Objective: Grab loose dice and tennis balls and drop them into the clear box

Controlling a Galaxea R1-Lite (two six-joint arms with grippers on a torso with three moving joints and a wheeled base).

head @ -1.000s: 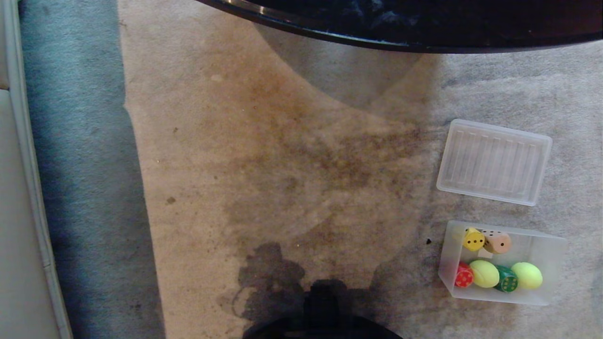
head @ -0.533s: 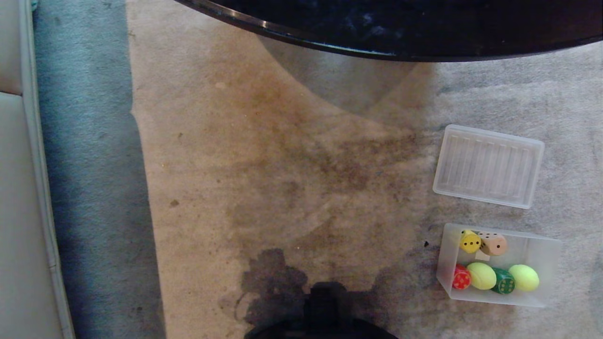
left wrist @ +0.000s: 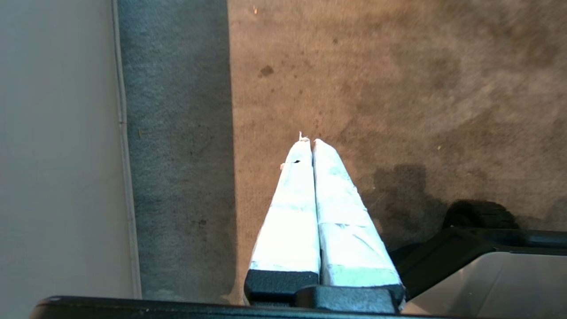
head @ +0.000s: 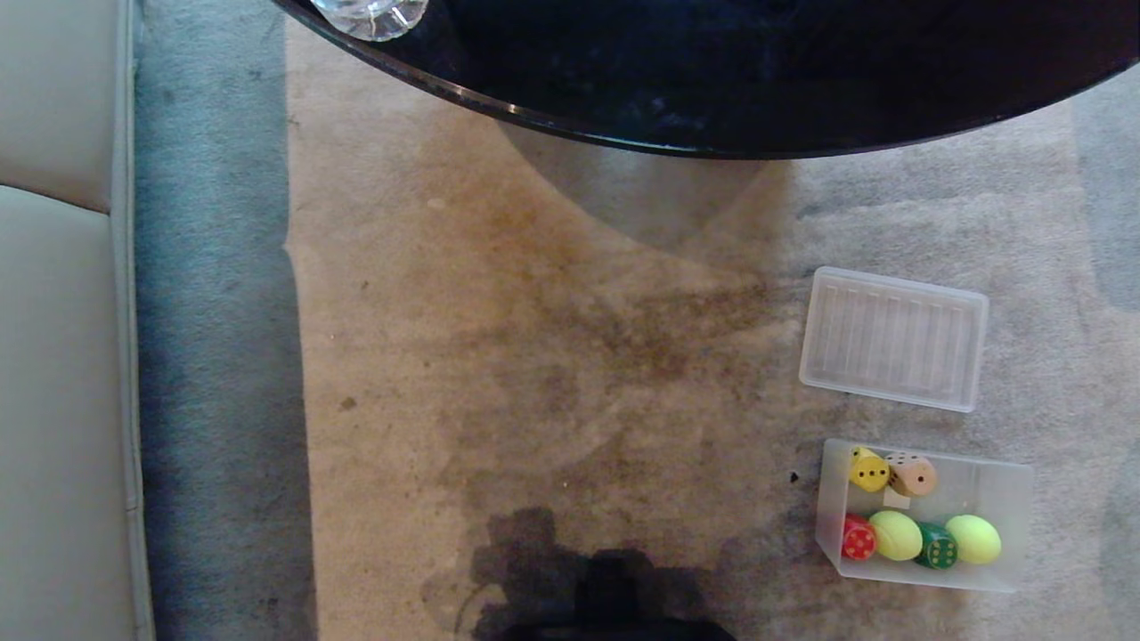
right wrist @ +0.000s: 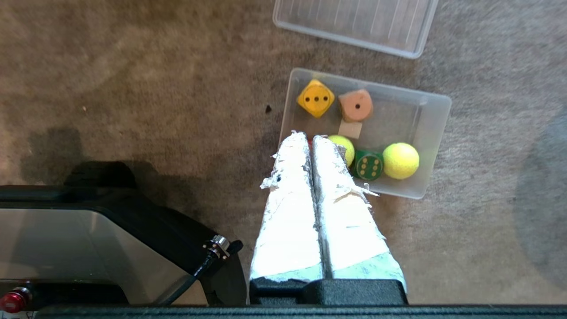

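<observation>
The frosted translucent rectangular clear box (head: pixel 926 570) sits on the stained beige carpet (head: pixel 534 356) at the near right. Inside it lie a yellow die with black dots (head: pixel 867 470), a tan die (head: pixel 912 474), a red die with yellow dots (head: pixel 858 539), a green die with yellow dots (head: pixel 937 547) and two fuzzy yellow-green tennis balls (head: pixel 895 534), the second (head: pixel 973 539) at the right end. No die or ball lies loose on the carpet in any view, so the gathering looks finished, as far as these views reach. The flat ribbed translucent lid (head: pixel 894 338) lies just beyond the box, apart from it.

The head view shows the dark round glossy surface (head: pixel 712 80) at the far edge and the pale sofa (head: pixel 53 356) on the left; neither arm appears there. The right wrist view shows the right hand (right wrist: pixel 310 138), its white-wrapped fingers pressed together and empty, poised above the box's near-left part and hiding the red die. The left wrist view shows the left hand (left wrist: pixel 309 142), likewise closed on nothing, over bare carpet beside the sofa.
</observation>
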